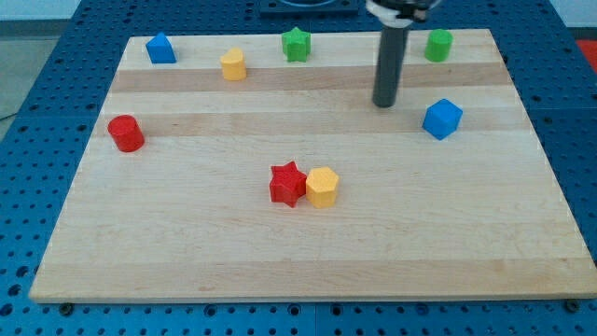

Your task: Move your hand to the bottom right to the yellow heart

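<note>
Wooden worktop (187,261) seen on a blue perforated base (37,56).

At the view's left edge a red cylinder (125,133) is seen, standing alone. Above it, near the top-left corner, a blue block (160,48) with a peaked top – exact shape not resolved.

A yellow block (233,64) is placed right of the blue one, near the view's top; its shape cannot be made out with certainty, it could be the heart.

Near centre, a red star (288,184) and a second yellow block (322,187) are found touching, star on the left. This yellow one looks hexagonal.

A green star (296,44) is located at the top edge, above the pair and well apart from it.

The tool is a plain dark rod – no jaws, so nothing to spread or pinch. My tip (384,104) is set down on the worktop right of centre in the upper half, touching no block. It is well right of the upper yellow block, and up-right of the red star pair.

A blue cube (442,119) is seen near the tip, to its lower right. A green cylinder-like block (438,45) is seen at the top, right of the rod.
</note>
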Robot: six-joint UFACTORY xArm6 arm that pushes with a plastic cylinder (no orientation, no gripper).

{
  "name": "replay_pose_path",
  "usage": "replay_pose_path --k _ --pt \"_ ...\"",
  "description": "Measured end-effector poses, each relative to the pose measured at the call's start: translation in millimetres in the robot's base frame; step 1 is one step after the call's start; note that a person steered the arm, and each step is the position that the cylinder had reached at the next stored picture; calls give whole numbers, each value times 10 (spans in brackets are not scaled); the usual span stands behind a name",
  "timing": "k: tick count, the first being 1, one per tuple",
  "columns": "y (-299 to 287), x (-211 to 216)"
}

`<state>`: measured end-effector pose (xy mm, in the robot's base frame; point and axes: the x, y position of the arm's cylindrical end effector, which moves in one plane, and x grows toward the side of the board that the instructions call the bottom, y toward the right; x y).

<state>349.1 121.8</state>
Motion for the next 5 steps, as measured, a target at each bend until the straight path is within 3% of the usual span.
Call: replay_pose_path --k 2,5 --pt "512 349" --pt "428 219"
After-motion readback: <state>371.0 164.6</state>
